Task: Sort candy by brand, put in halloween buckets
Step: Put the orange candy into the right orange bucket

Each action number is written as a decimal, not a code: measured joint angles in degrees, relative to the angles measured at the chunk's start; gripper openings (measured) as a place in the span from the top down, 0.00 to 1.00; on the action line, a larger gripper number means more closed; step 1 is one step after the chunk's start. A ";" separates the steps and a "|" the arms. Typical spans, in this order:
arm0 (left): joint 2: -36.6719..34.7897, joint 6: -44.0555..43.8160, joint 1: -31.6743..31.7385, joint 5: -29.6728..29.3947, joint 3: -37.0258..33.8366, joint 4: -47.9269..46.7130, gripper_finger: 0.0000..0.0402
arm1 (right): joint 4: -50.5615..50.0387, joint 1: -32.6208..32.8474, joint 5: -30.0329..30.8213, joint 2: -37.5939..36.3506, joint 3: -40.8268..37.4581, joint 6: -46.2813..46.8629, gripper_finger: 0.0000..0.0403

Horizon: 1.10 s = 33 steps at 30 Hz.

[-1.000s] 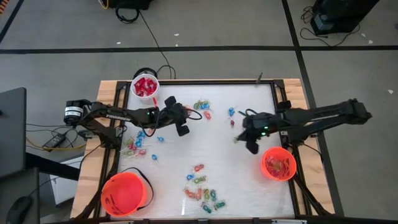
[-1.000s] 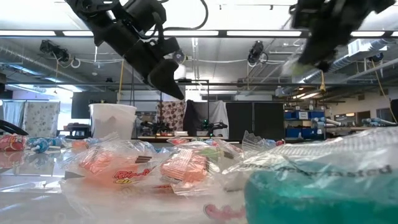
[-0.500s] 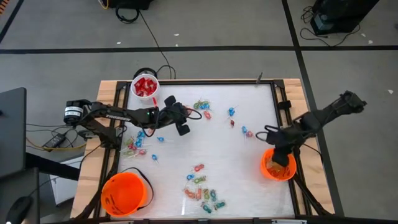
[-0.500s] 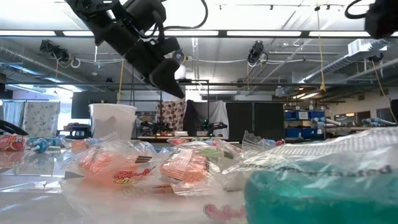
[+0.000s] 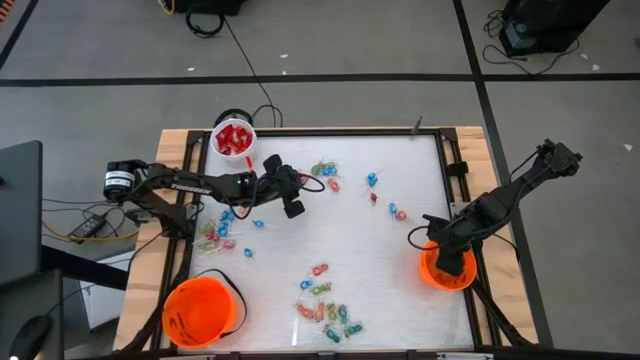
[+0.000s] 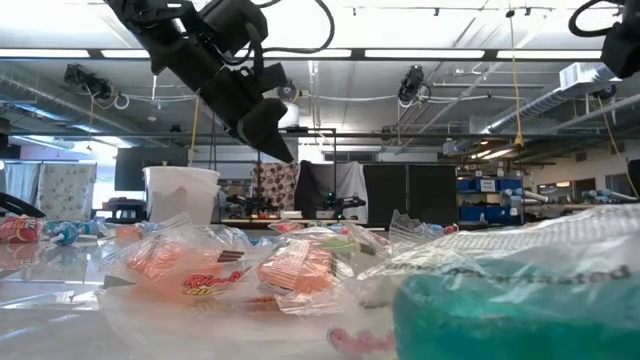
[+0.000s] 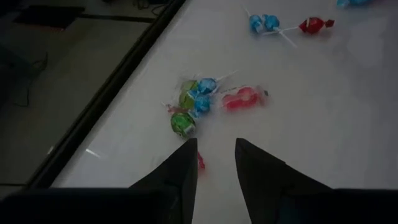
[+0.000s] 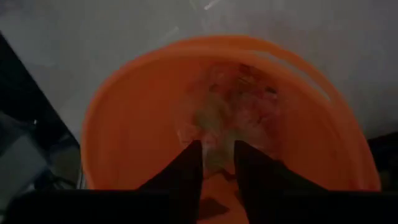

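Note:
Candy lies scattered on the white table: a cluster (image 5: 322, 175) at the far middle, another (image 5: 218, 232) at the left, a third (image 5: 328, 312) near the front edge. My left gripper (image 5: 293, 208) hangs open above the table just short of the far cluster (image 7: 193, 106), with nothing between its fingers. My right gripper (image 5: 447, 260) points down, open, over the orange halloween bucket (image 5: 426, 272) at the right, which holds wrapped candy (image 8: 227, 106). A second orange bucket (image 5: 200, 312) stands at the near left. A white pail (image 5: 216, 132) with red packets stands at the far left.
Loose lollipops (image 5: 372, 180) and a pink piece (image 5: 396, 212) lie between the two arms. The low view is filled with clear wrappers (image 6: 230, 265) close to the camera. Wooden table borders (image 5: 170, 180) frame the white top, and cables run on the floor behind.
My right gripper has swung from the table's middle right toward the near right, over the orange bucket, tipping from a slant to pointing steeply down. The left arm has kept still.

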 joint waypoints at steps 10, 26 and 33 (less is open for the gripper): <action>3.21 3.03 8.69 7.36 -0.05 1.17 0.55 | 5.81 -1.01 11.57 -3.82 7.86 -16.10 0.65; 17.02 7.32 19.74 25.60 0.08 7.14 0.52 | 21.69 -1.40 37.06 0.15 9.85 -32.95 0.66; 17.14 6.01 19.90 25.19 0.12 7.08 0.75 | 22.17 -2.81 37.80 4.94 9.81 -32.88 0.66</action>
